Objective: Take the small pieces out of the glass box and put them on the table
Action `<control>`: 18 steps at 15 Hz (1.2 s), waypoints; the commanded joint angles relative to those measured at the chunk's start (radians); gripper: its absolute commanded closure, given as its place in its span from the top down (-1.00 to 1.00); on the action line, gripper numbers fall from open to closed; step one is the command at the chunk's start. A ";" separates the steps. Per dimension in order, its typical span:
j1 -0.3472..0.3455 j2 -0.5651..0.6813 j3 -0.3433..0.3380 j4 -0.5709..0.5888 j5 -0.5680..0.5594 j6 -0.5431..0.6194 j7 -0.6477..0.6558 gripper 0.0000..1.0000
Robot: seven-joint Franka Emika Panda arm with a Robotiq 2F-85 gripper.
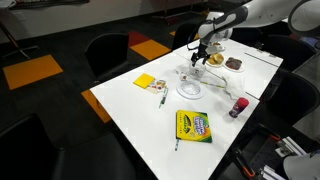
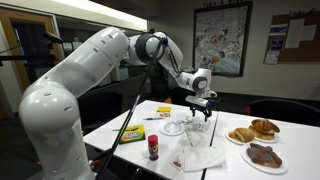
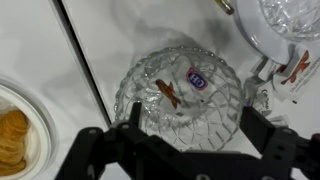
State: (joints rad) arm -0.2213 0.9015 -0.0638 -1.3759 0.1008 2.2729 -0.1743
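- The pincer (image 2: 199, 116) was released, its jaws spread wide and gripping nothing.
- In the wrist view its two dark fingers (image 3: 262, 140) stood on either side of the glass box (image 3: 185, 112), apart from its walls as far as the picture showed.
- The glass box sat on the white table (image 1: 150, 115), right below the pincer, with cut, patterned sides.
- Inside the box lay a packet with a reddish-brown print and a small blue and white wrapped piece (image 3: 197, 79), close together near the middle.
- In the wrist view a plate of brown pastries (image 3: 12, 135) lay on the table to the left of the box, clear of it.
- A round clear dish (image 3: 295, 15) showed at the upper right corner of the wrist view, near the box; whether they touched could not be told.
- Just beside the box on the right lay a small crumpled wrapper (image 3: 290, 70) with reddish-brown marks.
- In an exterior view a crayon box (image 1: 193, 125) lay flat toward the near end of the table, well apart from the pincer.
- A yellow pad (image 1: 145, 81) lay near the table's left edge, and a small red-capped bottle (image 1: 238, 106) stood upright near the right edge.
- Dark office chairs (image 1: 108, 52) stood around the table.
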 commanded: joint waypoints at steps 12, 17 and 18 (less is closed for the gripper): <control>-0.004 0.024 -0.009 0.005 -0.046 -0.002 0.058 1.00; -0.003 0.024 -0.012 0.006 -0.050 -0.002 0.066 1.00; -0.004 0.031 -0.013 0.019 -0.052 -0.018 0.067 1.00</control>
State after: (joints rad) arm -0.2201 0.9226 -0.0802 -1.3747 0.0551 2.2741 -0.1102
